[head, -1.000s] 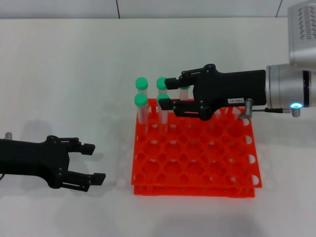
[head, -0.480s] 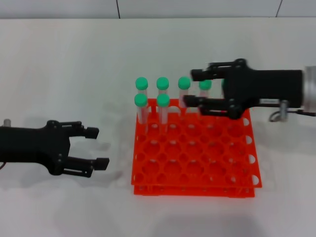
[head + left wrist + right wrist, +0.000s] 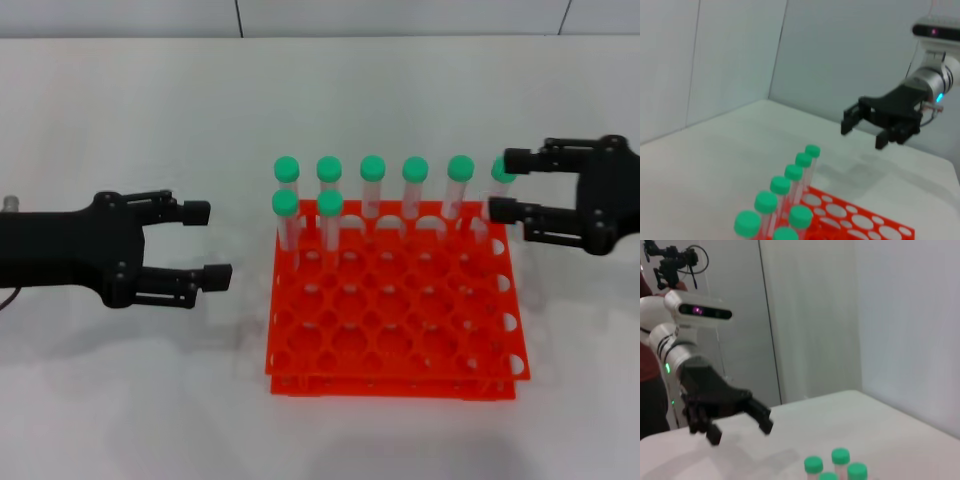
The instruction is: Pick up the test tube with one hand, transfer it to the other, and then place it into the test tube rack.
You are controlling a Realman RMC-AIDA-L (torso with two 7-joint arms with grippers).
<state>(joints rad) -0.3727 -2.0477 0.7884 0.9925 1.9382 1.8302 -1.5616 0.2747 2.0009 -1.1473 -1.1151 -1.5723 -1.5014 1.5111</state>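
The rack (image 3: 395,300) sat on the white worktop (image 3: 120,130) at the middle of the head view, a red-orange two-tier grid of round holes. Eight green-capped tubes stood upright in it: six in the far row, running from 10 o'clock to 2 o'clock of the rack, and two more in the next row at the left end. The tube (image 3: 501,195) at the right end of the far row, at 2 o'clock of the rack, stood in its hole, its cap just beside the right fingers.

The right gripper (image 3: 503,186) hovered at 3 o'clock of that far row, at the rack's far right corner, pointing toward 9 o'clock. Its fingers (image 3: 522,158) were spread apart and held nothing; whether one finger touched the end tube's cap could not be told. The left wrist view showed the same gripper (image 3: 865,132) in the air beyond the row of caps, fingers parted and empty.

The left gripper (image 3: 208,242) hung over bare worktop at 9 o'clock of the rack, near its left edge but apart from it, pointing toward 3 o'clock. Its fingers (image 3: 190,211) were also spread and empty. The right wrist view showed it (image 3: 740,425) above the worktop, fingers apart.
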